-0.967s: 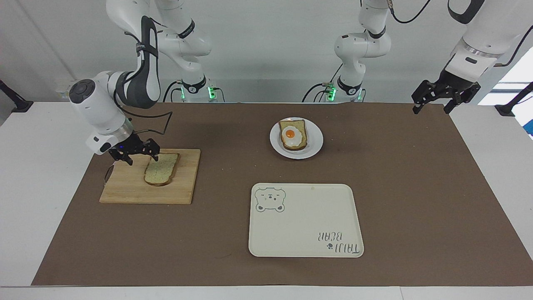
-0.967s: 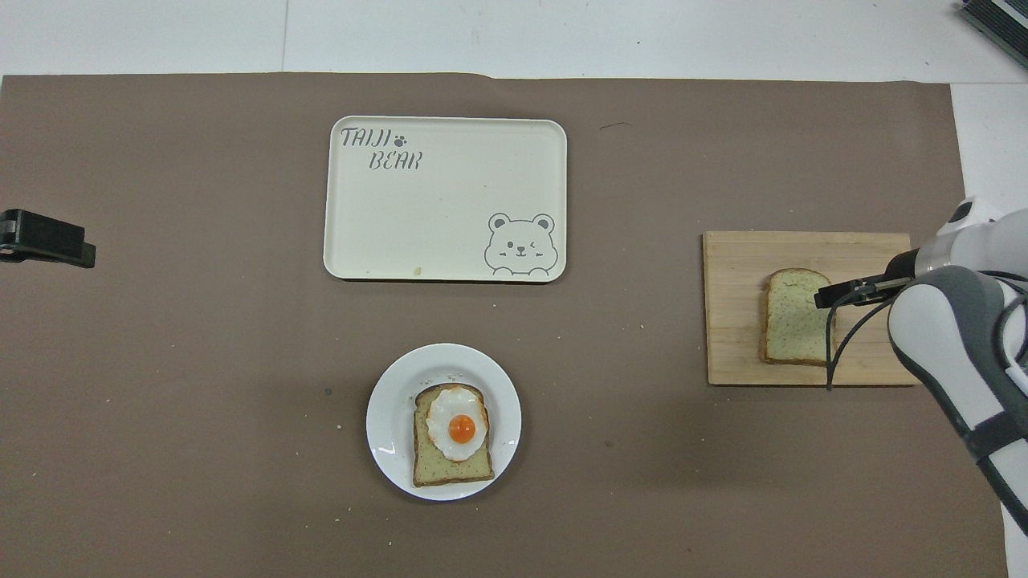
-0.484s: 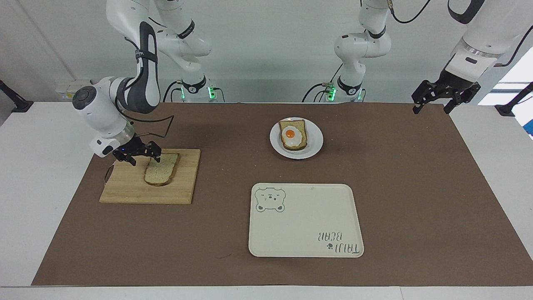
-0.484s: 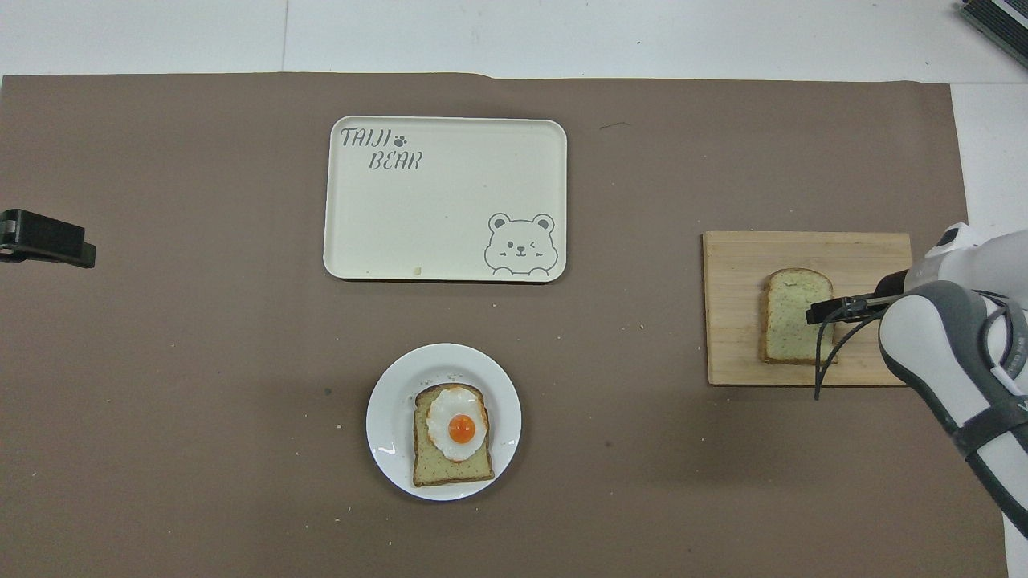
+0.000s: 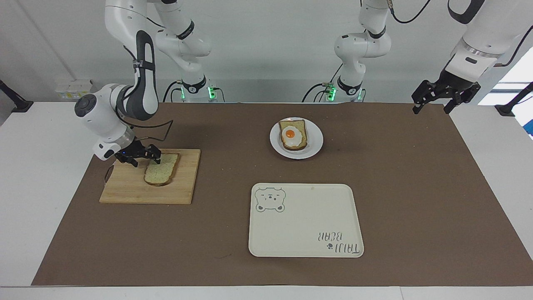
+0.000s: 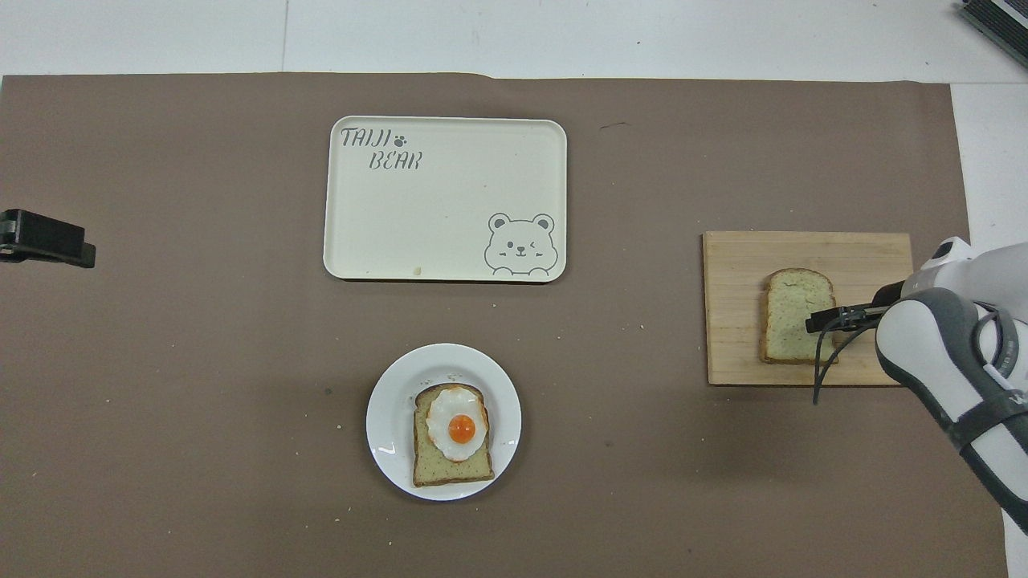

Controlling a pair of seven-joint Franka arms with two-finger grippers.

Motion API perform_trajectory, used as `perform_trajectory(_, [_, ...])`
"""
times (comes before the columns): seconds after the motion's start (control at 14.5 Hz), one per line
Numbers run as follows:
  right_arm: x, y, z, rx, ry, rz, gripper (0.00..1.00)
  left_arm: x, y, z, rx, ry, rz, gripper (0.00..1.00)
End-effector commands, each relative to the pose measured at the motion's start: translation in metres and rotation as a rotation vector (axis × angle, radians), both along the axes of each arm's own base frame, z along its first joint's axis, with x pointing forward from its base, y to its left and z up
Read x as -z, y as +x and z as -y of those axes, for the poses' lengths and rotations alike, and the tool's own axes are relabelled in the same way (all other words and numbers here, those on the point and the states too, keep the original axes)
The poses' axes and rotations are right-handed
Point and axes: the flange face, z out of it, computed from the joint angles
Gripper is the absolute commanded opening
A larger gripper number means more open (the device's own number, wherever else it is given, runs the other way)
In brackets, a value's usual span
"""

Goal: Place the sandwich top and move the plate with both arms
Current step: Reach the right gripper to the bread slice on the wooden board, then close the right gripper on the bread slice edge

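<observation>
A robotics lab: two white arms (image 5: 137, 62) mounted at a paper-covered table (image 5: 416, 187)

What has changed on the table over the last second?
The right tool has dropped lower onto the edge of the sandwich top on the cutting board, its fingers starting to close. The slice has not moved. The left tool, plate and tray are unchanged.

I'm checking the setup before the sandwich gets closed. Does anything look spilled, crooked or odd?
Nothing stands out. The plain bread slice lies flat on the cutting board, the egg slice sits on the plate, and the tray is bare. Only tiny crumbs dot the brown mat.
</observation>
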Motion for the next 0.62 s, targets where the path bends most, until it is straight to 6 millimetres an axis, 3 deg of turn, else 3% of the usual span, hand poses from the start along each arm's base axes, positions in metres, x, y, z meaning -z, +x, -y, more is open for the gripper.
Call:
perform_trajectory(0.0, [-0.0003,-0.0014,0.001,-0.01,0.019,0.021,0.48,-0.0057,-0.0042,-0.0019,0.01,-0.01,-0.005,1.0])
perform_trajectory(0.21, [-0.0003,-0.0014,0.001,-0.004,0.019,0.02,0.04,-0.0057,-0.0042,-0.0019,0.01,-0.01,-0.005,1.0])
perform_trajectory(0.28, [-0.0002,-0.0016,0.0009,0.006,0.019,0.017,0.0,-0.0057,-0.0042,-0.0019,0.01,-0.01,-0.005,1.0])
perform_trajectory(0.55, [0.0012,0.0008,-0.0071,0.019,0.018,0.01,0.0,-0.0057,-0.0042,-0.0019,0.01,-0.01,-0.005,1.0])
